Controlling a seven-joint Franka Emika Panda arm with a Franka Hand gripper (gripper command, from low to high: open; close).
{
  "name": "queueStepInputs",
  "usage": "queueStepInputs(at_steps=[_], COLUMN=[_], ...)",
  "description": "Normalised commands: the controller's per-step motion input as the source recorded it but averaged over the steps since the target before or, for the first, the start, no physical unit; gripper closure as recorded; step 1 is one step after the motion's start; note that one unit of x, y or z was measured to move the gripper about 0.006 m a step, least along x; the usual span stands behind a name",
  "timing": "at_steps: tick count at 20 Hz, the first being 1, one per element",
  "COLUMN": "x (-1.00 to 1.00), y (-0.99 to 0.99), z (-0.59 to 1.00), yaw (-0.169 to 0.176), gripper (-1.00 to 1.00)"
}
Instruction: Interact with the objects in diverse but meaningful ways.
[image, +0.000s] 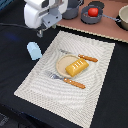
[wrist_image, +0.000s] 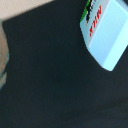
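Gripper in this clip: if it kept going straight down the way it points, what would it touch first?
Most likely the bare black tabletop. The gripper points down, and the wrist view shows mostly dark surface, with the pale blue milk carton off to one side. Depth is unclear, so a finger might graze the carton.

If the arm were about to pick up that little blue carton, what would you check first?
1. Milk carton in sight of wrist camera: ok.
2. Carton apart from placemat: ok.
3. Carton standing upright: ok.
4. Gripper directly above carton: not ok, it hangs a little off to one side.
5. Jaws open: cannot tell.
6. Bread block on plate, out of the way: ok.
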Motion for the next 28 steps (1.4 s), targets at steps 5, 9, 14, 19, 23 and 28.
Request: queueStepInputs(at_steps=[5,9,14,19,23,28], x=[-0.27,-0.08,-0.25,-0.35,-0.4,-0.4], y=[-0.12,-0.53,-0.59,-0.57,-0.25,-0.23], z=[0.0,-0.05,-0.23,-0.34,-0.23,-0.27], yaw=[0.239,0.157,0.085,0.047,0.002,-0.019], gripper=[-1.0,-1.0,-1.0,-1.0,-1.0,-1.0])
